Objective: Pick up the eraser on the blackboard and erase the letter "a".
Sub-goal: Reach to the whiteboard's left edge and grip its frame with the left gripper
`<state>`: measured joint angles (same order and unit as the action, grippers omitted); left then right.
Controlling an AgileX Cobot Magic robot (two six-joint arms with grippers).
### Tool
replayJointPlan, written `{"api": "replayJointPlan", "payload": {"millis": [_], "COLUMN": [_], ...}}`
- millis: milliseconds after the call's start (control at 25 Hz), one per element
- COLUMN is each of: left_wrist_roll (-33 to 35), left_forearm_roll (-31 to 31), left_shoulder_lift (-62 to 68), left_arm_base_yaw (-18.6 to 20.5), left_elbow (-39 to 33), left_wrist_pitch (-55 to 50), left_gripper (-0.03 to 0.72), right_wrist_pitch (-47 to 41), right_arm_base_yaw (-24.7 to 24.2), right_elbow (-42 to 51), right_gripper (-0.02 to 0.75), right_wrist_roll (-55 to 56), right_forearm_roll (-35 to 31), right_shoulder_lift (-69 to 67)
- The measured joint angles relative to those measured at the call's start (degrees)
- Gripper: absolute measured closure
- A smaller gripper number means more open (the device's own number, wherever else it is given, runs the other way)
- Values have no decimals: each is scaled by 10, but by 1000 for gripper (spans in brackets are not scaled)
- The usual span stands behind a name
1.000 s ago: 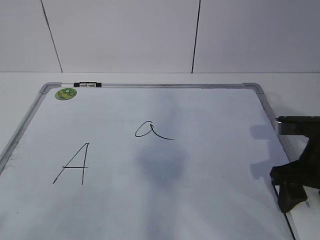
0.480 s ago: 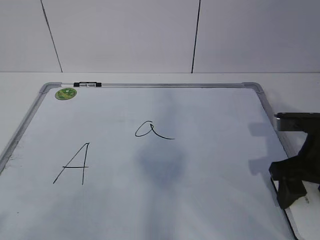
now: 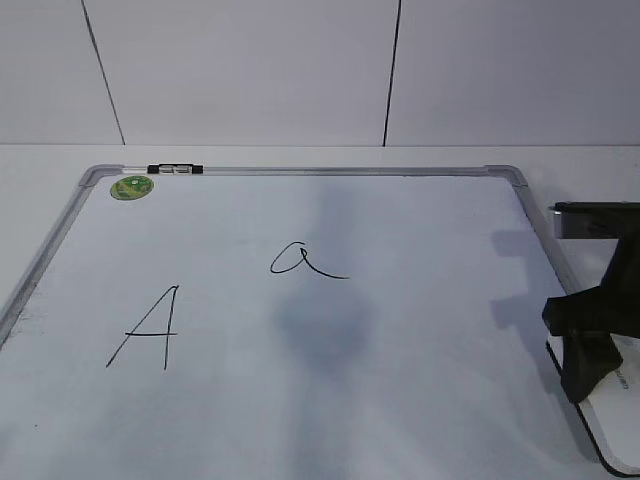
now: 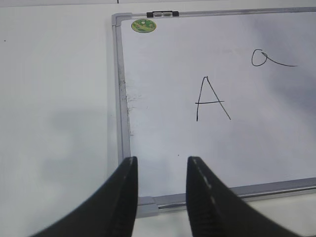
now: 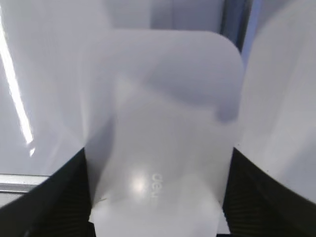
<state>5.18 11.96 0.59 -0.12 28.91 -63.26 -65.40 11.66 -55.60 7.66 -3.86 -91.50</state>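
Observation:
The blackboard point(image 3: 420, 330) lies flat, a white board in a grey frame. The cursive letter "a" point(image 3: 300, 260) sits near its middle and also shows in the left wrist view point(image 4: 264, 58). My right gripper point(image 3: 590, 345) is at the board's right edge, shut on the white eraser point(image 3: 618, 415). In the right wrist view the eraser point(image 5: 163, 123) fills the gap between both fingers of the right gripper point(image 5: 158, 158), grey lettering up. My left gripper point(image 4: 160, 160) is open and empty, over the board's near left corner. It is out of the exterior view.
A capital "A" point(image 3: 150, 330) is drawn left of the "a". A green sticker point(image 3: 132, 186) and a small black-and-white marker point(image 3: 173, 169) are at the far left corner of the frame. White table surrounds the board; a panelled wall stands behind.
My right gripper has shifted slightly up and to the right with the eraser, and more of the eraser's white body and dark lower edge now shows. The writing on the board is unchanged.

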Motion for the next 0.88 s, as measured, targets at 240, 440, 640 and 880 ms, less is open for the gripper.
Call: {"api": "replayJointPlan", "payload": {"millis": [240, 440, 640, 880], "left_wrist_roll": [0, 0, 0, 0], "left_forearm_roll": [0, 0, 0, 0], "left_shoulder_lift": [0, 4, 76, 246], "left_arm_base_yaw": [0, 0, 0, -7], "left_elbow": [0, 0, 6, 51], "left_wrist_pitch": [0, 0, 17, 123], "left_gripper": [434, 434, 418, 413], "right_wrist_pitch": [-31, -32, -33, -38], "right_arm_base_yaw": [0, 0, 0, 0], "right_elbow": [-25, -54, -66, -66], "right_gripper": [176, 176, 176, 176], "right_wrist_roll": [0, 0, -1, -13], "right_forearm_roll": [0, 0, 0, 0], "right_shoulder_lift": [0, 0, 0, 0]}}
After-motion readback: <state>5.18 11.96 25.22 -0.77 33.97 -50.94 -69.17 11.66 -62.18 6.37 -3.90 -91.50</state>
